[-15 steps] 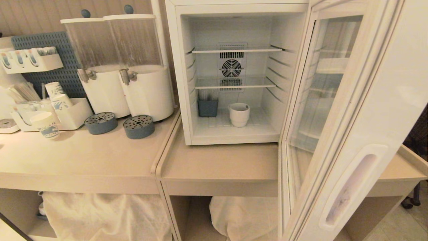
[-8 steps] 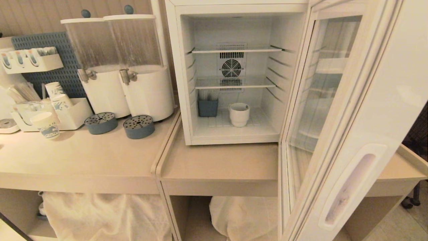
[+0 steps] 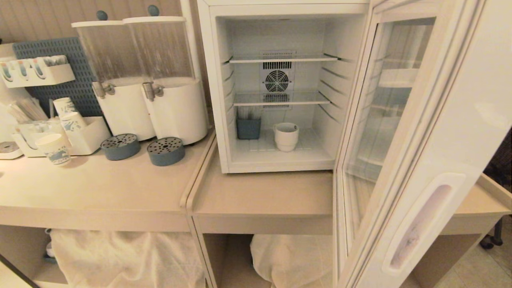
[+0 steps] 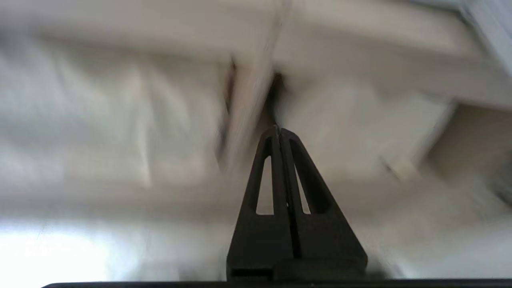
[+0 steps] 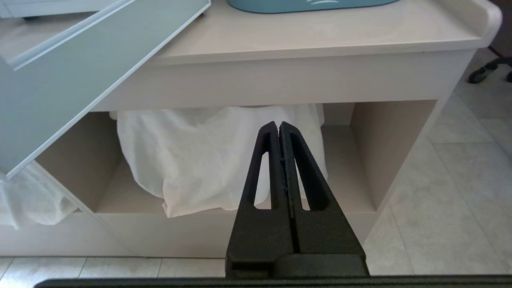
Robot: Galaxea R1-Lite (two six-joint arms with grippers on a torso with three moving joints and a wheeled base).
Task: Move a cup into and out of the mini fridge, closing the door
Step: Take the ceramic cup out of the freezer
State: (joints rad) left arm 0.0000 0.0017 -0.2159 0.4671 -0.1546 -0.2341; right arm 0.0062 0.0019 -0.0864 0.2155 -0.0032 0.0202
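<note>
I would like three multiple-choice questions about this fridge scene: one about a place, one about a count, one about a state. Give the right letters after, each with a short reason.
1. Where is the cup?
A. on the top shelf of the fridge
B. on the floor of the fridge, right of a small blue box
C. on the counter beside the drink dispensers

2. How many round grey-blue drip trays stand before the drink dispensers?
A. one
B. two
C. four

3. How is the fridge door?
A. shut
B. swung wide open
C. taken off

Answers:
1 B, since the cup stands upright on the lowest level next to the blue box.
2 B, since one tray and a second tray sit on the counter.
3 B, since the inside with its two shelves and fan is in plain sight.
</note>
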